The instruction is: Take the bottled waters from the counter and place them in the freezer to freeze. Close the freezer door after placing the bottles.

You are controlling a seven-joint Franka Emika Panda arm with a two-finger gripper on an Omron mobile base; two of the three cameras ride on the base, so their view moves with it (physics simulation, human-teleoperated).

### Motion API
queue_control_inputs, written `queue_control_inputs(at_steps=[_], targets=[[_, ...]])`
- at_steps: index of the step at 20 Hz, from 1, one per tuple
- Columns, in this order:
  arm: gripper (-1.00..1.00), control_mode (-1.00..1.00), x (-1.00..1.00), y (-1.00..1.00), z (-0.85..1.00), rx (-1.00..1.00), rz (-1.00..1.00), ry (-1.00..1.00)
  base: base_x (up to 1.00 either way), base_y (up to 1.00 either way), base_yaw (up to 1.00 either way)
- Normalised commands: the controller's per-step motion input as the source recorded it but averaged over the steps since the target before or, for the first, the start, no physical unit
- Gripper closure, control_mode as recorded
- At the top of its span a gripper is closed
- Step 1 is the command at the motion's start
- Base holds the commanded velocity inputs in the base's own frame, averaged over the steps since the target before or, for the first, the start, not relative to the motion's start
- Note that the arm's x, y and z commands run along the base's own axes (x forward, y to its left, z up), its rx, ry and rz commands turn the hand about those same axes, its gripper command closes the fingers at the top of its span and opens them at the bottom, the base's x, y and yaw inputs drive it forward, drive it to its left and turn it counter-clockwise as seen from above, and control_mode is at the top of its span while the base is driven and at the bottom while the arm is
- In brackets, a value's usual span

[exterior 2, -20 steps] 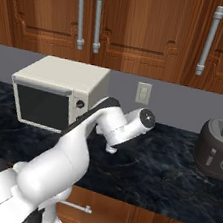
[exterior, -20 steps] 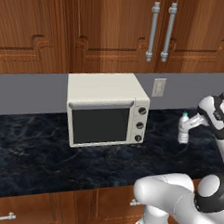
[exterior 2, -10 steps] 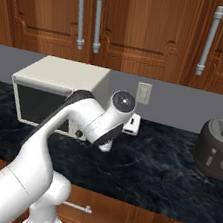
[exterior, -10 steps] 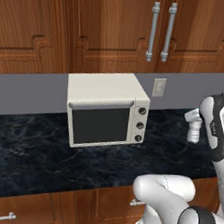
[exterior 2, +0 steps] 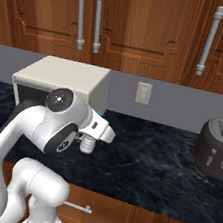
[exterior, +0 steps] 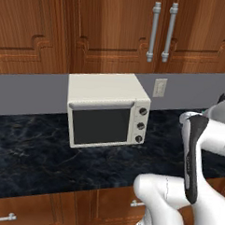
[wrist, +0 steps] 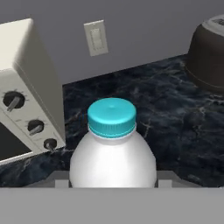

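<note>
Gripper (exterior 2: 90, 139): closed on the bottle, jaws narrow around its body, held in the air above the counter.
Bottle (wrist: 113, 151): white ribbed plastic, teal-blue cap (wrist: 112, 117) on; seated between the jaws, lifted clear of the countertop. Contents cannot be judged.
Counter (exterior 2: 140, 166): black marble pattern, faint white veins.
Microwave (exterior: 106, 115): cream, door shut, on the counter against the grey wall, just beside the held bottle.
Toaster (exterior 2: 218, 148): dark, on the counter, well apart.
Wall outlet (exterior 2: 143, 93): behind the bottle.
</note>
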Motion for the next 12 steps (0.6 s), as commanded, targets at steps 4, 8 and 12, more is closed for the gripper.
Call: queue_control_inputs(at_steps=[4, 8, 12], targets=[[1.00, -1.00, -0.36, 0.11, 0.72, -0.12, -0.17, 0.00, 0.00, 0.00, 0.00], [1.00, -1.00, -0.41, 0.02, 0.46, -0.11, -0.01, 0.00, 0.00, 0.00, 0.00], [1.00, -1.00, -0.61, 0.12, 0.14, -0.05, 0.00, -0.03, 0.00, 0.00, 0.00]])
